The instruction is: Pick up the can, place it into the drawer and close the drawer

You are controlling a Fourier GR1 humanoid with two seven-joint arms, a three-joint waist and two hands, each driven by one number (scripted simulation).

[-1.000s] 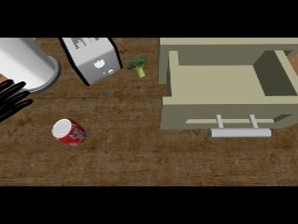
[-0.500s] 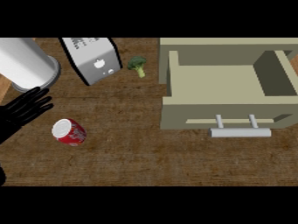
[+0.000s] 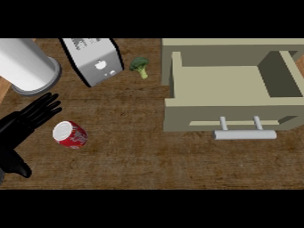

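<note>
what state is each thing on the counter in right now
can: standing upright on the counter, not held
drawer: pulled open, nothing showing inside
left hand: open, fingers straight, just left of the can
toaster: standing, slots hold nothing
broccoli: lying loose on the counter
white cylinder: upright at the far left

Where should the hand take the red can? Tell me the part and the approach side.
Grip the can round its red side wall, at mid-height. It stands upright, its pale top facing up, so the curved wall is the part fingers can wrap. Come from the left: the left hand lies open just beside it there, and nothing stands between them.
</note>
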